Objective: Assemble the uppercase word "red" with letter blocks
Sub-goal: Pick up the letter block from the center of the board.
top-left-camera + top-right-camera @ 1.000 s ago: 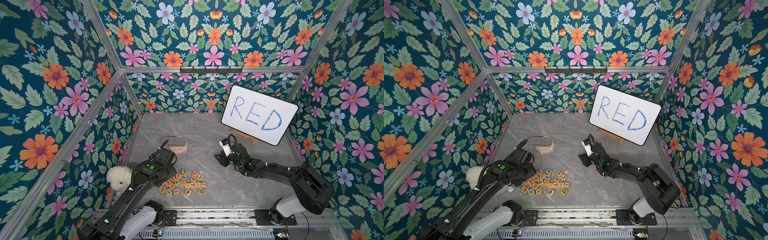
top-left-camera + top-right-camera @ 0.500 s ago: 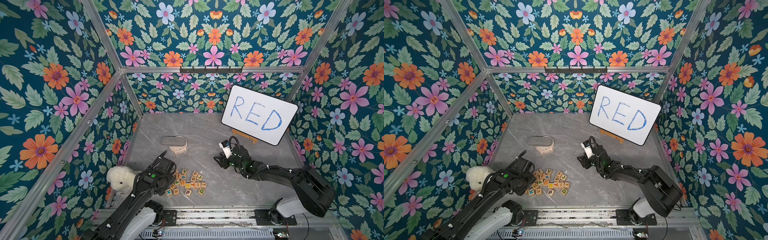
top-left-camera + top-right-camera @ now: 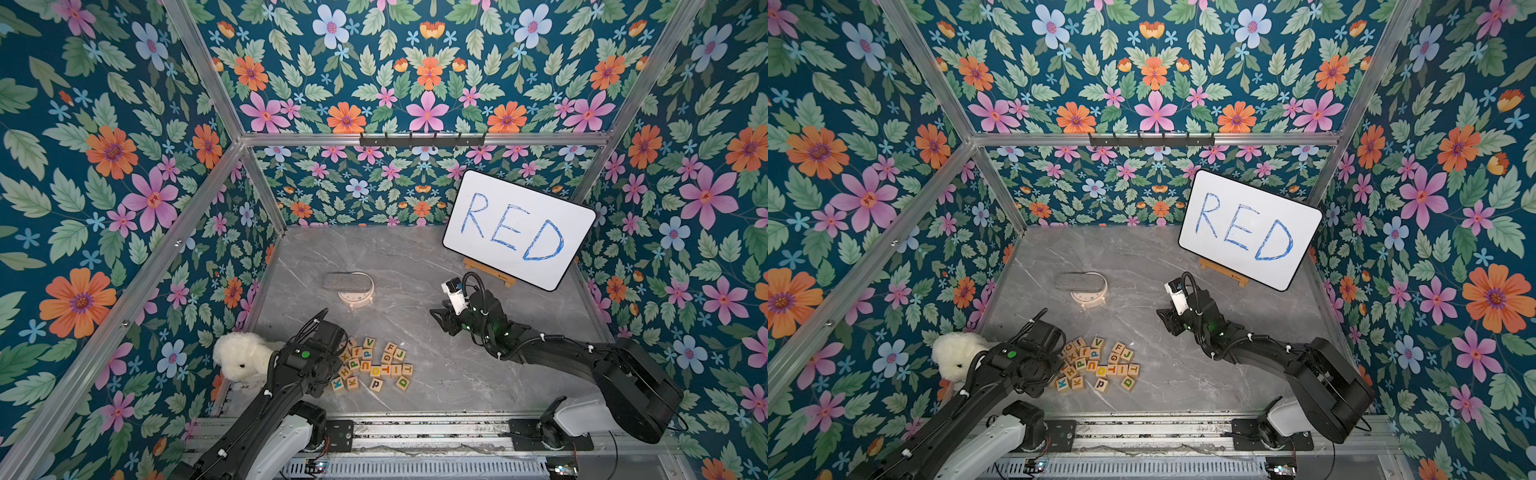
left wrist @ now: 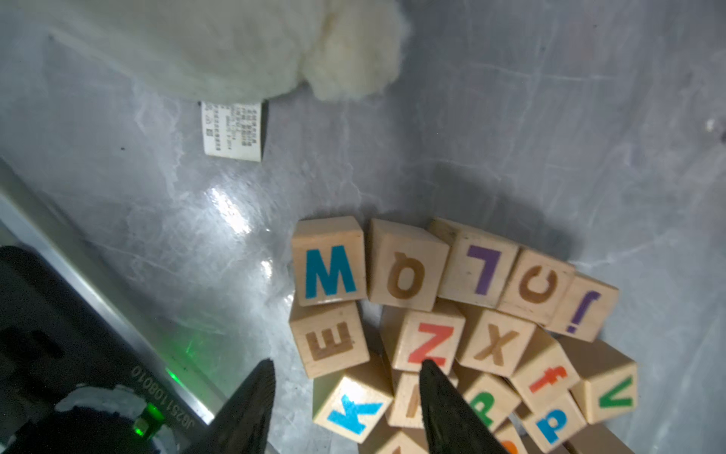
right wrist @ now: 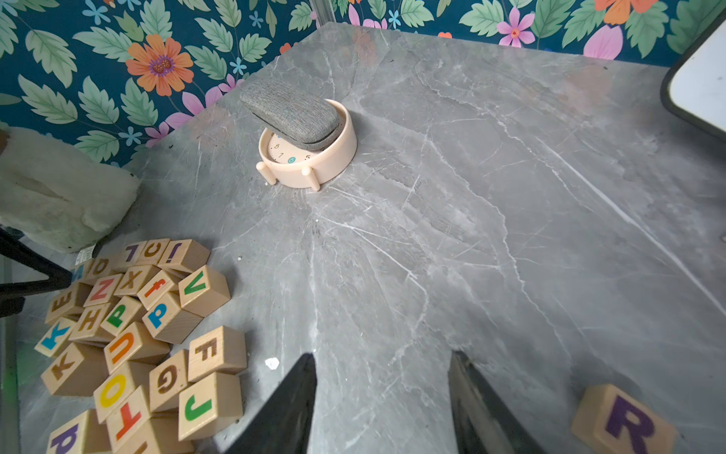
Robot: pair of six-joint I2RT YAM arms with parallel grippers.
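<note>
Letter blocks [image 3: 370,368] lie heaped low centre in both top views, light wood with coloured letters. Left gripper [image 4: 347,367] has pulled back from the clock [image 3: 356,293] to the heap's left edge, fingers spread, E block [image 4: 330,340] just ahead. Right gripper [image 5: 383,357] spread, empty; purple R block [image 5: 624,422] sits alone beside it.

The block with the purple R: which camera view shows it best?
The right wrist view: the R block lies alone on the grey table, its letter clear, near the right gripper. Neither top view shows it; the right arm likely hides it. The left wrist view misses it.
</note>
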